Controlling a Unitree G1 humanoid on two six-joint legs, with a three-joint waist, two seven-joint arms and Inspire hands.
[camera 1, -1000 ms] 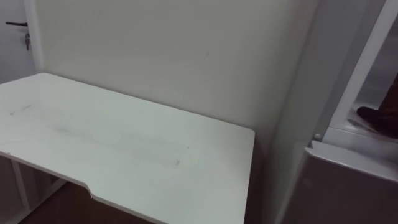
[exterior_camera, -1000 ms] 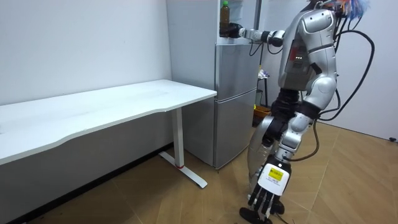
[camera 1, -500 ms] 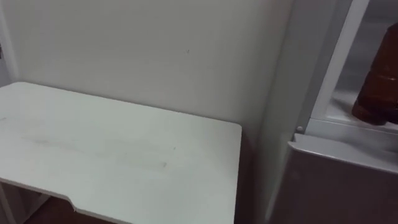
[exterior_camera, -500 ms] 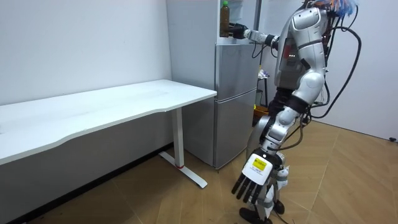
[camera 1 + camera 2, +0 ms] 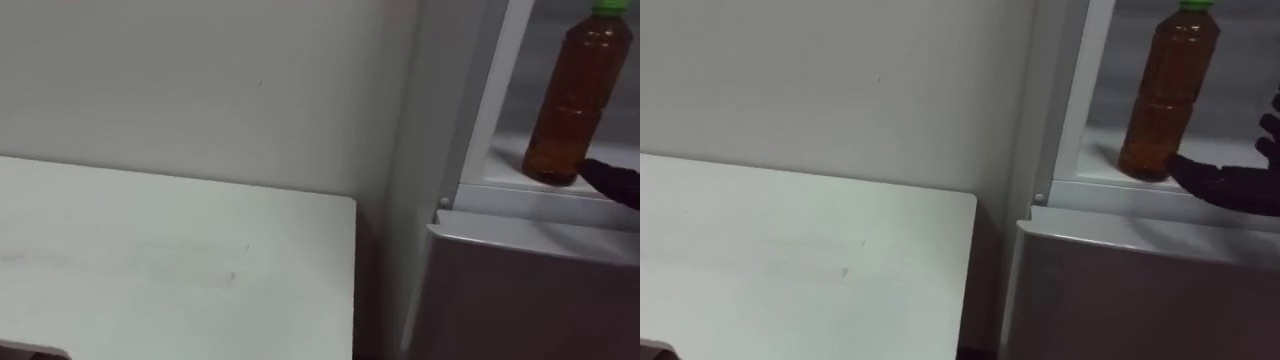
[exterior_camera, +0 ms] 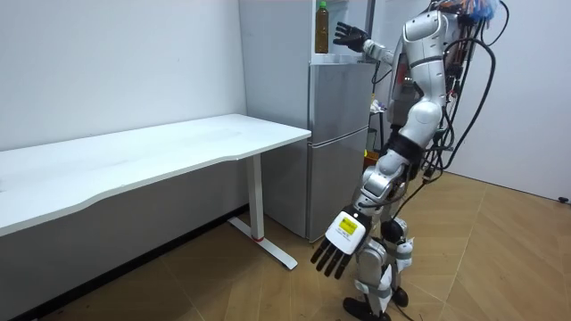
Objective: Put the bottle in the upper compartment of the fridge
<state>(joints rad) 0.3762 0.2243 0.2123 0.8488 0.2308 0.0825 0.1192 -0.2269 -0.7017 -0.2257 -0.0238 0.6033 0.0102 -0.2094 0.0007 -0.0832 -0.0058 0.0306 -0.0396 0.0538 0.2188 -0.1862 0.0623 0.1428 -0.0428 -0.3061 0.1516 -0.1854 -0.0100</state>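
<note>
**Bottle standing in the upper fridge, right hand open beside it**

The tall grey two-door fridge (image 6: pixel 339 143) is the reference for every position. Its white-lined upper compartment (image 5: pixel 1072 130) is open to the robot, which stands before the fridge. A long white rectangular table (image 6: pixel 134 160) stands just beside the fridge, against the same wall.

The right hand (image 5: pixel 1235 185) is raised to the compartment with fingers straight and spread. It holds nothing. The left hand (image 6: pixel 337 250) hangs low, well below the compartment, with fingers relaxed and empty.

The clear plastic bottle (image 5: pixel 1165 95) of amber-brown liquid stands upright and unsupported on the compartment's white shelf (image 5: pixel 1102 158), near the front edge. It carries a small green screw cap (image 5: pixel 1195 5).

Handling, as a judgement:
- **Weight:** filled almost to the neck, the bottle is probably fairly heavy for its size.
- **Walls:** they can flex under a squeeze but are not fragile.
- **Surface:** the smooth plastic may slide in a loose grasp.
- **Stability:** the tall, narrow form tips easily if pushed high up.
- **Grip:** if it must be moved deeper, a wrap round the mid-body suits best.

Several things cannot be made out. The right edge of both eye views cuts off the right hand's palm. It is unclear whether a fingertip touches the bottle's base. The compartment's depth, ceiling and door are also hidden.
</note>
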